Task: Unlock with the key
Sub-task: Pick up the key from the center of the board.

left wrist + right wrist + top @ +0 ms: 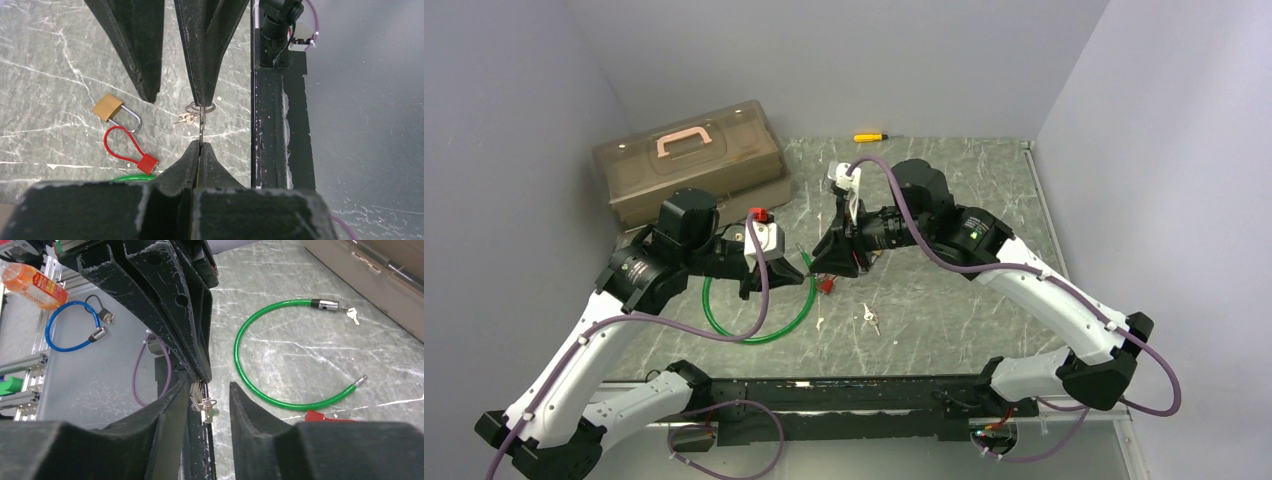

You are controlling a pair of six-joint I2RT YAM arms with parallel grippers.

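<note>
Closest to the left wrist lens, the left gripper (200, 148), both black fingers pressed flat together and pinching one end of a small silver key (201, 127). Key held clear of the grey-green marbled table (50, 60), seen edge-on as a thin bright line. Long axis straight out from the pinching fingertips, in line with them, ring end pointing away toward the right gripper (175, 99). Silver ring (200, 107) at that far end, right at the tip of one right finger, actual contact hard to tell. Other right finger apart to the side, jaws partly open and gripping nothing. From the right wrist, key and ring just beside one of its own fingers, inside the gap. In the top view, key axis roughly across the table, between the two facing grippers near the middle.

On the table below: brass padlock with a silver shackle (112, 110), lying flat, just beside a red padlock with a thin red loop shackle (131, 151). Small loose bunch of keys (871, 318) near. Green cable lock (237, 350) curved open, a key in its barrel end.
</note>
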